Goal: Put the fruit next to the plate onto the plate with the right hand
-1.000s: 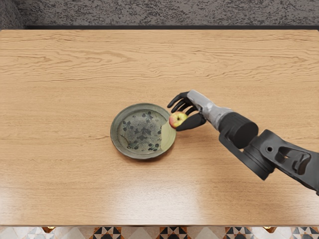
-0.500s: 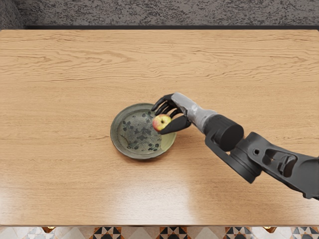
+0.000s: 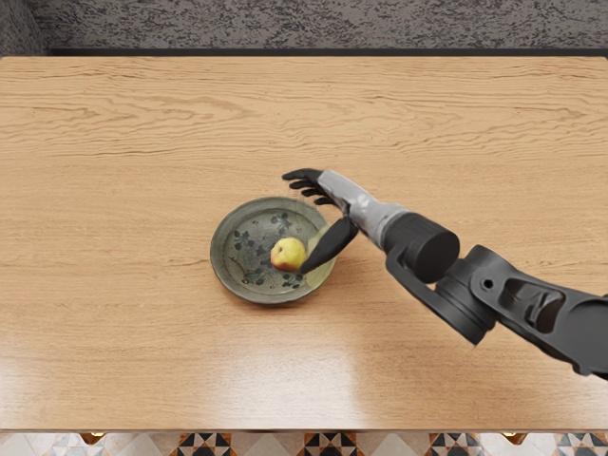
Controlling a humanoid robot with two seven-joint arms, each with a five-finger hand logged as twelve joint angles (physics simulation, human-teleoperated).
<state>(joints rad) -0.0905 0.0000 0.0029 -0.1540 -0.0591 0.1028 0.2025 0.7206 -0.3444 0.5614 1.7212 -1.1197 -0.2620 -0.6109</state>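
Note:
A small yellow-red apple [image 3: 287, 254] lies inside the grey-green patterned plate [image 3: 233, 264], a little right of its middle. My right hand [image 3: 312, 214] hovers over the plate's right side with its fingers [image 3: 302, 180] spread wide. The thumb [image 3: 328, 247] points down toward the apple and ends just beside it; I cannot tell whether it touches. Nothing is held in the hand. The right arm [image 3: 475, 285] comes in from the lower right.
The wooden table [image 3: 114, 142] stretches around the plate. Its far edge meets a dark stone wall, and its near edge shows tiled floor below.
The hand carried the apple leftward over the plate, then spread its fingers. The apple dropped from the hand and now lies on the plate.

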